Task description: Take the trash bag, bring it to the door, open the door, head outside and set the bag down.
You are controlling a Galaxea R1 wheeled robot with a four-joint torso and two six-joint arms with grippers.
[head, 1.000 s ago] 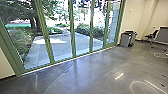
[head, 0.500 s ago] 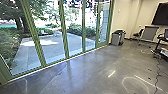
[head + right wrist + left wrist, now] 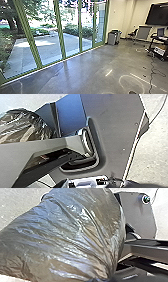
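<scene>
"Trash bag point(image 3: 72, 235): location and condition?"

"At the robot's left wrist, wrinkled, its film drawn together into a narrow neck. It overlaps part of the robot's dark plate in the left wrist view. Whether it touches the floor point(image 3: 87, 75), I cannot tell."

"And the left end effector?"

"Opening: cannot tell. Grip: not confirmed by sight. The gathered neck suggests the bag is being carried there, but that is a judgement. Right end effector: cannot tell how far open, or whether it has hold of anything."

"What has just changed?"

"The robot's outlook. The head camera has swung to the right, which brings the wall screen point(image 3: 158, 14) into view, absent a second ago. The grey bin point(image 3: 113, 38) sits nearer mid-view; I record no movement of the bin itself."

"Bearing on the task?"

"Heading adjusted indoors, in my assessment; delivery outstanding. The green-framed glazing point(image 3: 60, 30) stands between the robot and the paved yard point(image 3: 45, 51). Which panel serves as the door, I cannot determine."

"Hazards?"

"A cable point(image 3: 151, 72) on the floor, ahead and to the right, could foul the wheels if driven over."
</scene>
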